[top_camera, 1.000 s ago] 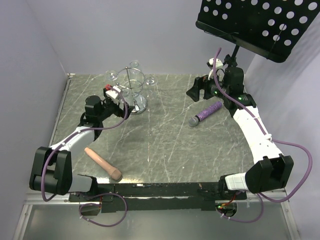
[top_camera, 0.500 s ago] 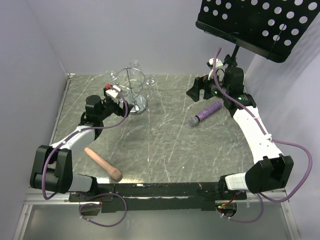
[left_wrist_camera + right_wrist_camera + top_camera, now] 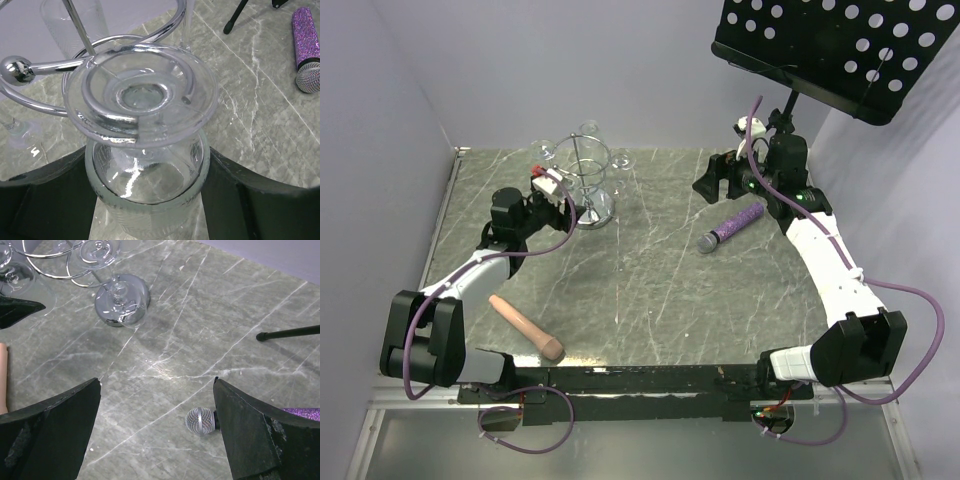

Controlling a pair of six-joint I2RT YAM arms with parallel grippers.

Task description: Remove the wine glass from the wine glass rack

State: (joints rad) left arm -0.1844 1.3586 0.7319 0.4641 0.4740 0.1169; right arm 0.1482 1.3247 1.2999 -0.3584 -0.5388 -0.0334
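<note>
The silver wine glass rack (image 3: 592, 206) stands at the back left, with clear glasses hanging upside down from its top loops. In the left wrist view a wine glass (image 3: 147, 185) hangs by its foot in a chrome loop of the rack (image 3: 167, 27). Its bowl sits between my left fingers (image 3: 45, 205), and both of them touch it. My left gripper (image 3: 563, 203) is at the rack's left side. My right gripper (image 3: 707, 184) is open and empty above the table, well right of the rack; in the right wrist view (image 3: 156, 381) the rack's base (image 3: 122, 300) lies far ahead.
A purple microphone (image 3: 730, 226) lies on the marble table below the right gripper. A pink cylinder (image 3: 525, 326) lies at the front left. A black perforated music stand (image 3: 830, 50) overhangs the back right corner, and one of its legs (image 3: 290, 332) rests on the table.
My left gripper has edged very slightly toward the rack. The right arm has not moved.
</note>
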